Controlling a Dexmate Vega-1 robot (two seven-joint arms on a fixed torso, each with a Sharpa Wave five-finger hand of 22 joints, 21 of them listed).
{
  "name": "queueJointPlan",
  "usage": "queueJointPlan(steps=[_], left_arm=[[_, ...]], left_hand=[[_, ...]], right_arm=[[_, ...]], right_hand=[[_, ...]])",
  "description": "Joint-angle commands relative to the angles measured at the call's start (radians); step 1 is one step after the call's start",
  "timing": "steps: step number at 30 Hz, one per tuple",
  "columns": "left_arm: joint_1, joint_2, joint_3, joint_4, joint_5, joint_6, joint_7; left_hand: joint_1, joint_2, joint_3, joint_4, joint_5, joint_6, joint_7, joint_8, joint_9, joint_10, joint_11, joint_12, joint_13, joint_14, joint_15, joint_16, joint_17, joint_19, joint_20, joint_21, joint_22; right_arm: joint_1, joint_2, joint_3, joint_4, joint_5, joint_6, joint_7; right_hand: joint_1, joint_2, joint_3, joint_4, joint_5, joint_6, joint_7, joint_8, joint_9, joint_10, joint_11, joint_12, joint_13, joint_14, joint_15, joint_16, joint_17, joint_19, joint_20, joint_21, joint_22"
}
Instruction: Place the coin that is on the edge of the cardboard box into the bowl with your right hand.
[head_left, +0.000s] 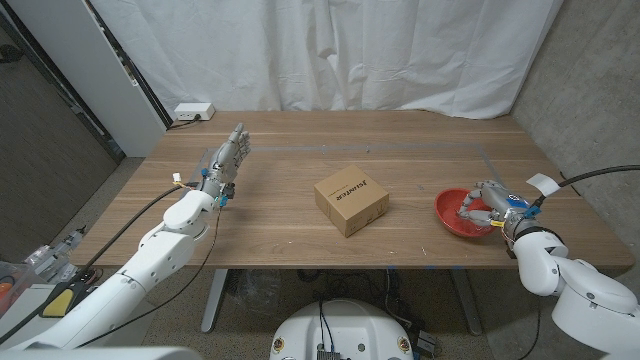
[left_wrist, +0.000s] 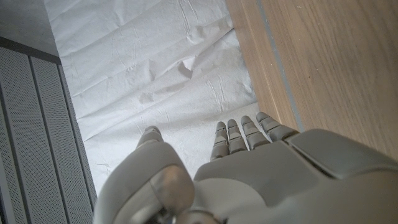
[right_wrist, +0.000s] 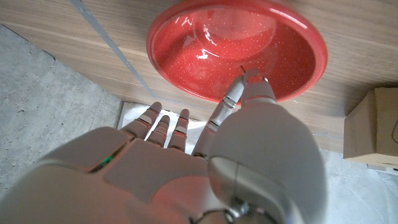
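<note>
The right hand (right_wrist: 205, 168) reaches into the red bowl (right_wrist: 186, 46), thumb and finger together, most likely holding something; no coin visible on the cardboard box (head_left: 351, 200); likely nearly done.

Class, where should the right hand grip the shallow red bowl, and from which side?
Probably pinch the shallow red bowl by its thin flared rim, coming from the robot's right, where the right hand is. It stands upright and open, so a thumb can go inside.
</note>
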Motion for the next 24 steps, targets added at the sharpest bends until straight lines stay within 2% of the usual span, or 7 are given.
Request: queueJointPlan(steps=[1, 5, 12, 13, 14, 16, 24], left_arm=[[-0.005, 0.005, -0.005, 0.009, -0.006, 0.004, -0.006], [-0.011, 0.003, -0.005, 0.019, -0.008, 0.002, -0.011], [-0.032, -0.005, 0.000, 0.047, -0.012, 0.001, -0.024], [-0.035, -0.006, 0.001, 0.051, -0.012, 0.001, -0.026], [-0.039, -0.007, 0.003, 0.054, -0.012, 0.001, -0.027], [-0.046, -0.009, 0.005, 0.061, -0.012, 0.003, -0.032], [-0.070, -0.016, 0.014, 0.083, -0.010, 0.001, -0.044]], left_hand=[[0.005, 0.003, -0.005, 0.000, -0.001, 0.008, 0.002, -0.002, 0.003, 0.005, 0.005, 0.001, 0.003, -0.003, -0.003, 0.000, 0.005, -0.008, -0.032, 0.000, 0.002], [0.006, 0.004, -0.005, 0.000, -0.001, 0.008, 0.002, -0.002, 0.003, 0.006, 0.003, 0.001, 0.003, -0.003, -0.004, 0.000, 0.005, -0.008, -0.032, 0.001, 0.002], [0.006, 0.004, -0.006, 0.000, -0.001, 0.009, 0.001, -0.002, 0.003, 0.006, 0.003, 0.001, 0.003, -0.003, -0.004, 0.000, 0.005, -0.009, -0.033, 0.001, 0.002], [0.006, 0.004, -0.006, 0.000, -0.001, 0.008, 0.001, -0.002, 0.003, 0.006, 0.003, 0.001, 0.003, -0.003, -0.003, 0.000, 0.005, -0.009, -0.032, 0.001, 0.002], [0.006, 0.004, -0.006, 0.000, -0.001, 0.008, 0.001, -0.002, 0.003, 0.006, 0.005, 0.001, 0.003, -0.003, -0.003, 0.000, 0.005, -0.008, -0.032, 0.001, 0.002], [0.007, 0.004, -0.006, -0.001, -0.001, 0.008, 0.001, -0.002, 0.003, 0.005, 0.006, 0.001, 0.003, -0.004, -0.004, 0.000, 0.005, -0.009, -0.032, 0.001, 0.002], [0.007, 0.005, -0.007, -0.001, -0.001, 0.008, 0.001, -0.002, 0.003, 0.005, 0.004, 0.001, 0.003, -0.003, -0.004, 0.000, 0.005, -0.010, -0.031, 0.001, 0.002]], right_arm=[[0.036, -0.027, -0.044, 0.007, 0.030, -0.003, -0.032], [0.057, -0.036, -0.066, 0.004, 0.038, -0.024, -0.032], [0.083, -0.053, -0.088, 0.002, 0.066, -0.051, -0.030], [0.084, -0.056, -0.089, 0.002, 0.071, -0.053, -0.031], [0.085, -0.059, -0.090, 0.000, 0.077, -0.056, -0.030], [0.088, -0.065, -0.093, -0.001, 0.084, -0.061, -0.033], [0.094, -0.087, -0.105, -0.009, 0.114, -0.081, -0.051]], right_hand=[[0.014, 0.004, 0.005, -0.006, 0.000, 0.005, 0.001, 0.011, 0.022, -0.002, -0.017, -0.006, -0.005, -0.002, 0.006, 0.005, 0.000, -0.003, 0.013, -0.003, 0.004], [0.016, 0.006, 0.007, -0.004, -0.002, 0.000, 0.000, 0.012, 0.025, 0.016, -0.042, -0.001, -0.010, 0.006, -0.003, 0.011, 0.000, -0.004, 0.012, -0.003, 0.005], [0.016, 0.007, 0.008, -0.001, -0.004, -0.016, 0.001, 0.008, 0.027, 0.020, -0.059, 0.000, -0.014, 0.008, -0.005, 0.014, 0.001, -0.012, 0.018, -0.006, 0.006], [0.015, 0.008, 0.009, 0.001, -0.006, -0.044, 0.000, -0.009, 0.018, 0.020, -0.063, -0.001, -0.015, 0.009, -0.006, 0.015, 0.001, -0.011, 0.019, -0.006, 0.006], [0.014, 0.019, 0.014, 0.006, -0.010, -0.081, -0.003, -0.037, 0.000, 0.020, -0.063, -0.002, -0.018, 0.009, -0.008, 0.015, 0.001, -0.018, 0.018, -0.008, 0.007], [0.012, 0.022, 0.015, 0.009, -0.011, -0.087, -0.003, -0.043, -0.006, 0.020, -0.056, -0.002, -0.019, 0.009, -0.008, 0.015, 0.000, -0.019, 0.021, -0.008, 0.007], [-0.029, 0.016, 0.001, 0.029, -0.031, -0.169, 0.001, -0.102, -0.046, 0.015, -0.045, -0.004, -0.021, 0.016, -0.003, 0.016, -0.004, -0.028, 0.034, -0.011, 0.008]])
